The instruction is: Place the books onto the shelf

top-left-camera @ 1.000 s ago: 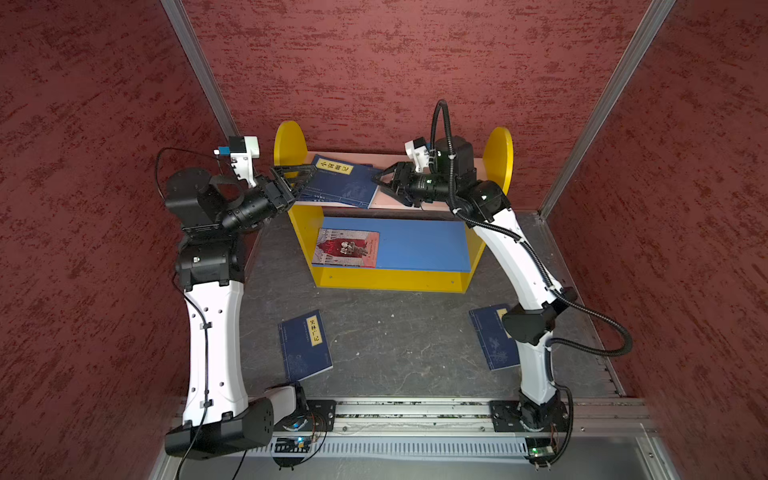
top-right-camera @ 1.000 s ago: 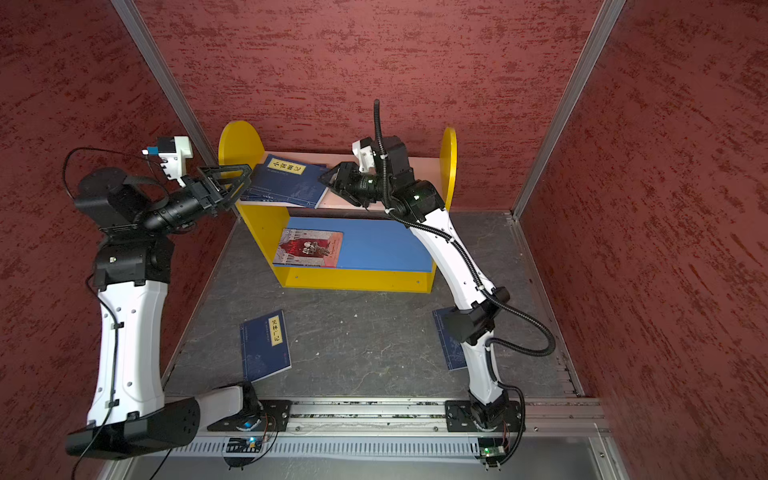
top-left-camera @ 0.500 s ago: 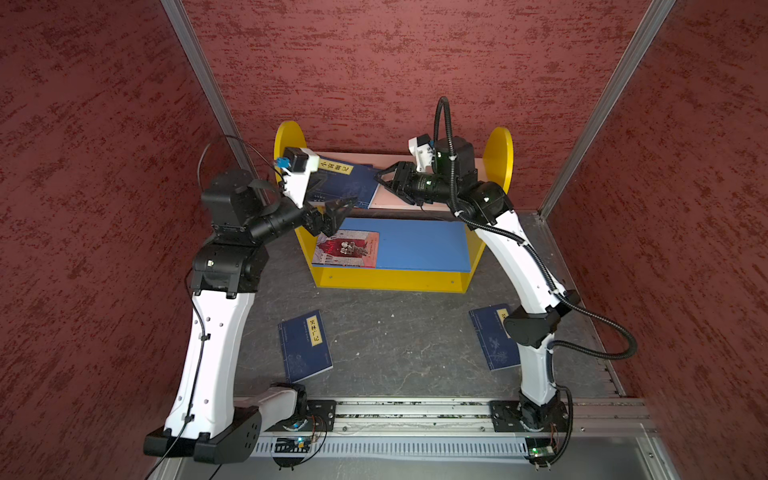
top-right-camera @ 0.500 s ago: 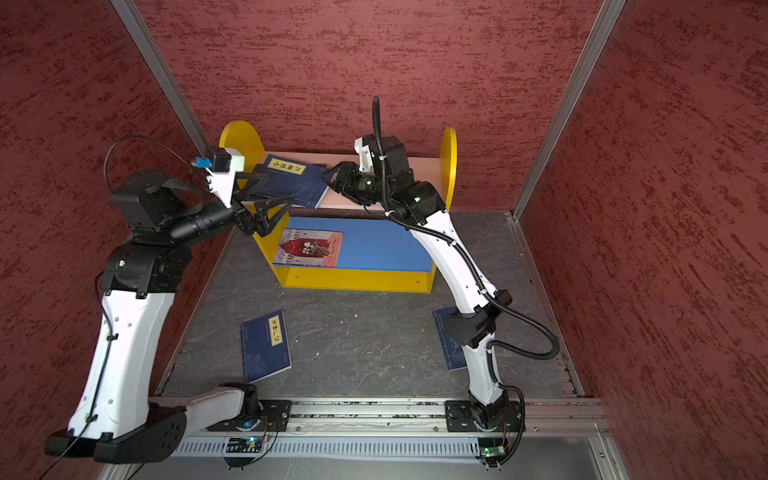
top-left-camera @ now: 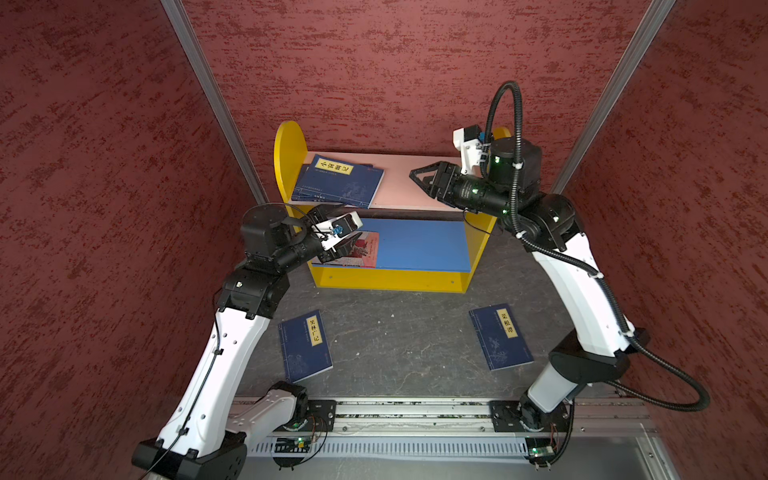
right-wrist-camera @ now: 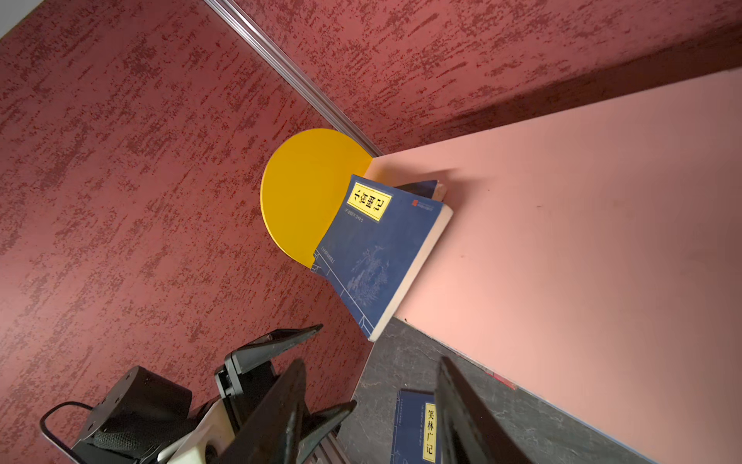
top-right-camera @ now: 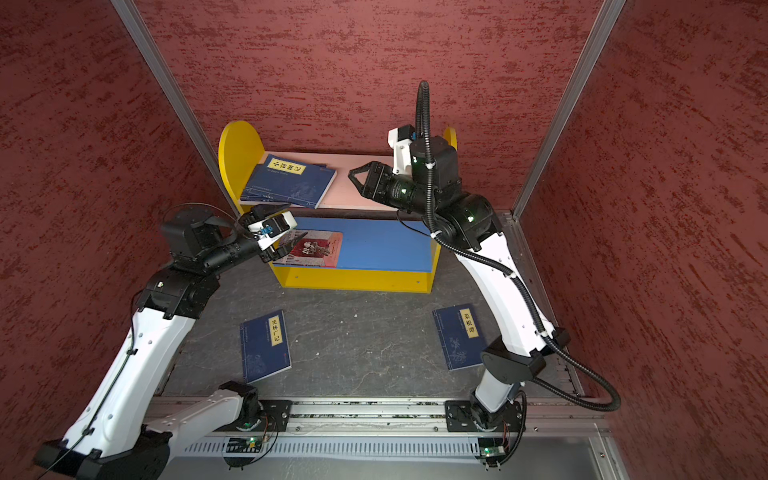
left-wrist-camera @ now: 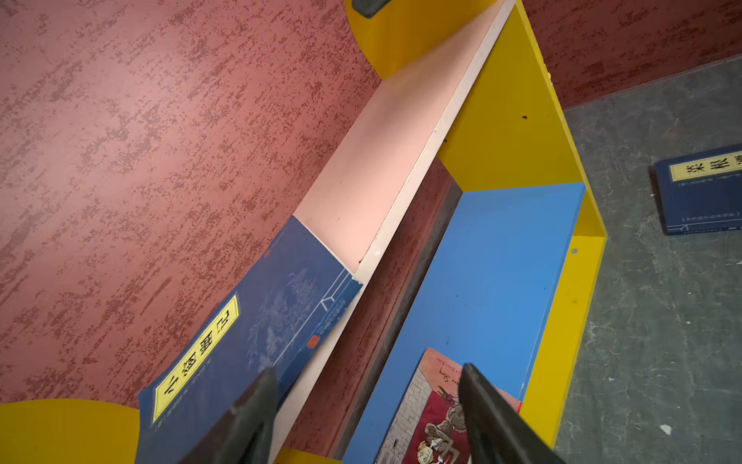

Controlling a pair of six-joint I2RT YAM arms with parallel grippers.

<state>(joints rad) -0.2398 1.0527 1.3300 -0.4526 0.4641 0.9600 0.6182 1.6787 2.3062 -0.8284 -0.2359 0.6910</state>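
On the shelf (top-left-camera: 390,280), two stacked navy books (top-left-camera: 338,183) lie askew at the left end of the pink board (top-left-camera: 415,183). The red book (top-left-camera: 368,251) lies flat at the left end of the blue board (top-left-camera: 419,245). On the floor (top-left-camera: 395,332) in front, a left navy book (top-left-camera: 305,345) and a right navy book (top-left-camera: 500,338) lie flat, labels up.

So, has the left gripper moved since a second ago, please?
Yes. In a top view the left gripper has dropped from the pale pink upper board of the yellow-sided wooden shelf to its blue lower board.
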